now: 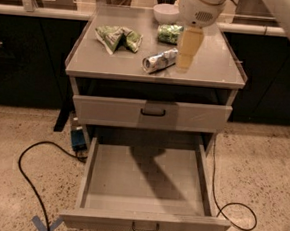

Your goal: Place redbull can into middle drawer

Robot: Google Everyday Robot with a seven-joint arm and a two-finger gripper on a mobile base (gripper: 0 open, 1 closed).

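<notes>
The redbull can [159, 60] lies on its side on the grey cabinet top [109, 60], its shiny round end toward the front left. The gripper [186, 55] hangs from the white arm over the cabinet top, just to the right of the can and close to it. The middle drawer [147, 177] is pulled fully open below, with a bare floor and a thin dark handle at its front. The arm's shadow falls on the drawer floor.
Two green foil snack bags [118, 37] [169, 33] and a white bowl [166, 12] sit on the cabinet top behind the can. The closed top drawer front [152, 113] is above the open drawer. A black cable [27, 176] runs on the floor at left, another at right [237, 215].
</notes>
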